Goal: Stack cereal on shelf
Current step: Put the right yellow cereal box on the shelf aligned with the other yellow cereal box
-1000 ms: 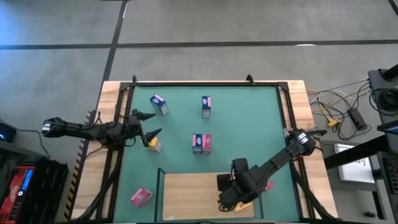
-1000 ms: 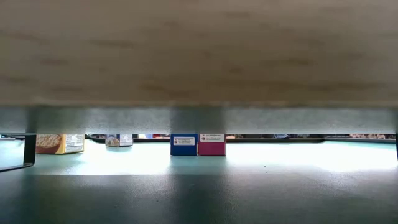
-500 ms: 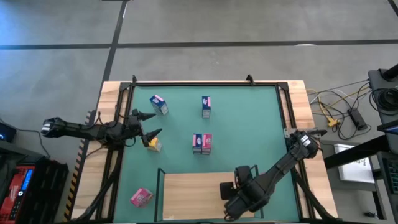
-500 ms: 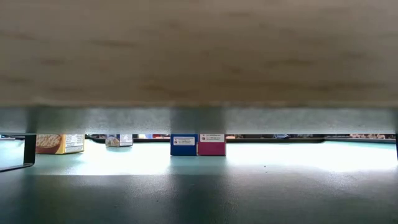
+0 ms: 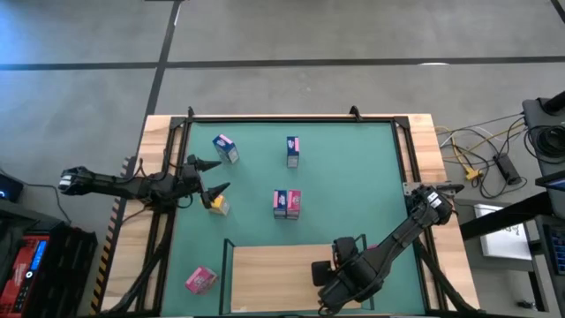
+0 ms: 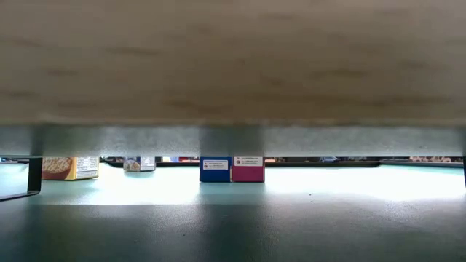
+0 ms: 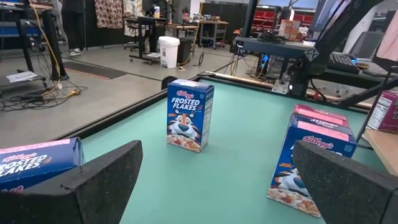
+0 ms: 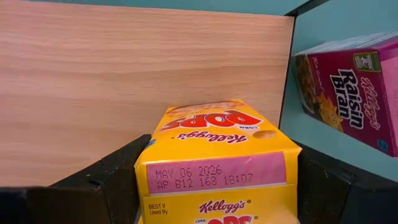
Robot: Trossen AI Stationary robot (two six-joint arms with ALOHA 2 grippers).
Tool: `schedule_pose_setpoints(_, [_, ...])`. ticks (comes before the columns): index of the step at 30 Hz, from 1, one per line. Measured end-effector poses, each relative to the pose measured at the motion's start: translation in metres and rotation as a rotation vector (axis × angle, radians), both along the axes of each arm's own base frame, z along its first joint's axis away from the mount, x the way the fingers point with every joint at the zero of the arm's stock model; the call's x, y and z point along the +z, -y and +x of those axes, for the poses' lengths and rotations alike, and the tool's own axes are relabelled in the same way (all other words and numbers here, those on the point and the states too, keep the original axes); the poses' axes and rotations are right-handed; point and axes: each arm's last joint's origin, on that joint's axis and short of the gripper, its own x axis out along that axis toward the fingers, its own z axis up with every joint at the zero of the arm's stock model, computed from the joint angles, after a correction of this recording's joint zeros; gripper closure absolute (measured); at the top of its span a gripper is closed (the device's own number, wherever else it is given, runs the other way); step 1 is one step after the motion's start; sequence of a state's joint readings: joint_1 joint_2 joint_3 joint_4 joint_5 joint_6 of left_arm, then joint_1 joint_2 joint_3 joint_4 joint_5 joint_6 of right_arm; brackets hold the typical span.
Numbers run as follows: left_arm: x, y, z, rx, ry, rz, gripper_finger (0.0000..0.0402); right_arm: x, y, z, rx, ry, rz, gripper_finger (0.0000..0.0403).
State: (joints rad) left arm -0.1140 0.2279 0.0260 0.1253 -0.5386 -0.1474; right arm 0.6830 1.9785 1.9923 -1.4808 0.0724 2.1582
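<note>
Fingers (image 8: 118, 180) of the right gripper (image 8: 214, 186) are seen clamped on either side of a yellow Corn Pops box (image 8: 217, 155), which is held between them over the light-wood shelf (image 8: 124, 81). From above, this gripper (image 5: 340, 281) is found low over the right end of the shelf board (image 5: 265, 269), near its front edge. Just beyond the far side of the held box, past the board's dark edge post, a pink Raisin Bran box (image 8: 348, 93) lies on the green mat (image 8: 323, 18).

For the step to be done well, the box should be brought down until its base is flat on the wood, square to the board's edge and clear of the post, and only then should the fingers be parted; a release made too high would probably let so light a carton tip. Room should be left beside it for the other boxes.

At the mat's left edge the left gripper (image 7: 211, 186) is held with its fingers wide apart and empty. Ahead of them a blue Frosted Flakes box (image 7: 189, 115) stands upright, well apart.
</note>
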Motion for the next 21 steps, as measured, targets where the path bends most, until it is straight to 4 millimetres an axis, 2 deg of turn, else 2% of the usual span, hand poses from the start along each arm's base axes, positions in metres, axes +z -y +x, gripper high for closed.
schedule_pose_setpoints(9, [0.0, 0.0, 0.0, 0.0, 0.0, 0.0, 0.0003, -0.0001, -0.0003, 0.0006, 0.011, 0.003, 0.005, 0.0091])
schedule_pose_setpoints(17, [-0.0001, 0.0, 0.0, 0.0, 0.0, 0.0, 0.0003, -0.0021, -0.0008, 0.0009, 0.016, -0.006, 0.005, 0.0024])
schedule_pose_setpoints(21, [0.0, 0.0, 0.0, 0.0, 0.0, 0.0, 0.0003, -0.002, 0.003, 0.0024, 0.026, 0.002, -0.029, 0.0005])
